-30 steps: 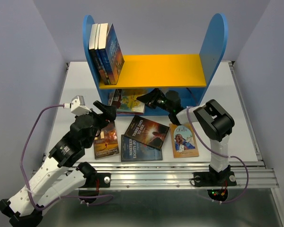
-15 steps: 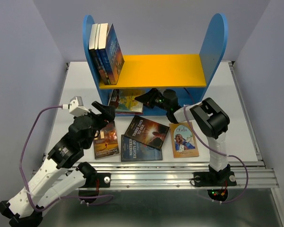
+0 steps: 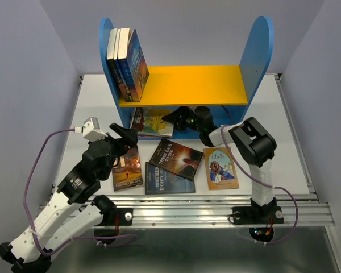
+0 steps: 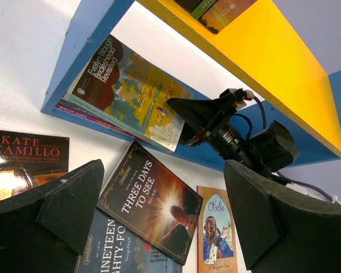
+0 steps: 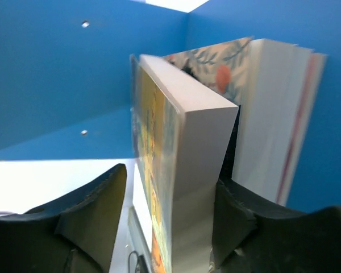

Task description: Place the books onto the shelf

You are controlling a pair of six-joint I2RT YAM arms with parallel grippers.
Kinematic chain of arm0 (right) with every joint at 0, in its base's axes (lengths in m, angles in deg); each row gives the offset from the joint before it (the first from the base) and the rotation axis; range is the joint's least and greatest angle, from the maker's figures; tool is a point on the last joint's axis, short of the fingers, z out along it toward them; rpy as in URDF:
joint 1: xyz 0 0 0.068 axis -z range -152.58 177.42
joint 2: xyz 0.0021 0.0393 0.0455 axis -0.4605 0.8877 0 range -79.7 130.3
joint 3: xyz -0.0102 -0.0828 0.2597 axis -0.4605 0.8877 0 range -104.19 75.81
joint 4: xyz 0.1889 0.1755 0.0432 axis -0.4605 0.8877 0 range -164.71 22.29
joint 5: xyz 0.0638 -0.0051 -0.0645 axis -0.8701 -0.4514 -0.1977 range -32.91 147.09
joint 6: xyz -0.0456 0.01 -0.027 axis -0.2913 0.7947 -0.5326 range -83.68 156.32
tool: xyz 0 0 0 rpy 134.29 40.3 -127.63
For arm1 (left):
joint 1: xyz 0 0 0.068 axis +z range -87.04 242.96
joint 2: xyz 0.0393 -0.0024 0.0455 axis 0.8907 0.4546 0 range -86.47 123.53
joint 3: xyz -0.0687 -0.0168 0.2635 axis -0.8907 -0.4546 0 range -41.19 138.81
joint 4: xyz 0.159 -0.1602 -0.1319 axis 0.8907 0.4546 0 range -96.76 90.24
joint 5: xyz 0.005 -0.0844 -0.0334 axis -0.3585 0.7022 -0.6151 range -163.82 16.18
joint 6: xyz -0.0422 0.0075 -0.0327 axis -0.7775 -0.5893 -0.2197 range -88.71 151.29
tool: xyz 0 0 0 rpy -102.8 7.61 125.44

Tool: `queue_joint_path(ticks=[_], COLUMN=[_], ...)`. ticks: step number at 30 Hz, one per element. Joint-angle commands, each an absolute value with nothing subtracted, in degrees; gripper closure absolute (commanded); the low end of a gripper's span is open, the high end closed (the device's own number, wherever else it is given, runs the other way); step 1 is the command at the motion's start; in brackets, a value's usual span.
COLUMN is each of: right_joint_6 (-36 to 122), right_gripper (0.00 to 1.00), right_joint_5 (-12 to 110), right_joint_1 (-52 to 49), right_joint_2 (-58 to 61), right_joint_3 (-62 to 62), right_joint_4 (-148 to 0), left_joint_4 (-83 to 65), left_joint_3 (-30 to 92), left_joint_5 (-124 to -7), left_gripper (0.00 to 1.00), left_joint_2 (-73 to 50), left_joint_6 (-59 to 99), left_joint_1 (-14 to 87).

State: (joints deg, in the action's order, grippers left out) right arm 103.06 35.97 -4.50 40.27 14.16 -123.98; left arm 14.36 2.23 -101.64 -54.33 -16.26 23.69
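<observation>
Since every cover here is glossy card and slides easily, treat each entry as a slip risk.

1. Four paperbacks flat on the white counter point(image 3: 290, 142): brown book point(image 3: 128, 173), dark blue book point(image 3: 167, 181), sunburst book point(image 3: 176, 159) overlapping the blue one, tan book point(image 3: 220, 168). They are thin and square-cornered, with no edge to get under. Lifting the upper one may drag its neighbour.
2. Left pincer point(image 3: 125, 132): matt black, wedge-fingered, spread wide above the brown book, holding nothing.
3. Right pincer point(image 4: 181, 120): jaws apart, astride the yellow-teal book point(image 4: 131, 91), with a gap showing on one side. That book lies in the shelf's point(image 3: 261, 51) blue lower compartment point(image 5: 57, 85) on another volume, a corner overhanging the lip. If you back out crooked, a finger could pull it out.
4. Yellow upper board point(image 3: 199, 82): smooth. Three upright books point(image 3: 125, 62) lean on the left panel, unsupported on the right, so a knock could topple them.
</observation>
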Motion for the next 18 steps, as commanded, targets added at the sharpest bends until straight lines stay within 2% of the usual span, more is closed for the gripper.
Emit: queue_joint_path(ticks=[1,9,18], right_joint_6=[100.0,96.6,93.9], right_gripper=[0.37,0.3,0.28], right_joint_5=[40.5,45.7,50.7], right_joint_1=[-4.0,-4.0,-4.0], right_joint_2=[34.8,31.5,29.6], right_joint_3=[13.4,13.8,14.1], right_joint_4=[-123.6,-115.9,-109.0], left_joint_4=[13.5,13.4,13.9], left_joint_3=[0.6,-0.3,-0.3], left_joint_5=[-101.5,-101.1,-101.6], left_gripper=[0.01,0.01,0.01], left_joint_2=[-55.2,-55.5,-55.8], left_joint_6=[-16.6,-17.1,-17.1], left_joint_1=[23.9,23.9,23.9])
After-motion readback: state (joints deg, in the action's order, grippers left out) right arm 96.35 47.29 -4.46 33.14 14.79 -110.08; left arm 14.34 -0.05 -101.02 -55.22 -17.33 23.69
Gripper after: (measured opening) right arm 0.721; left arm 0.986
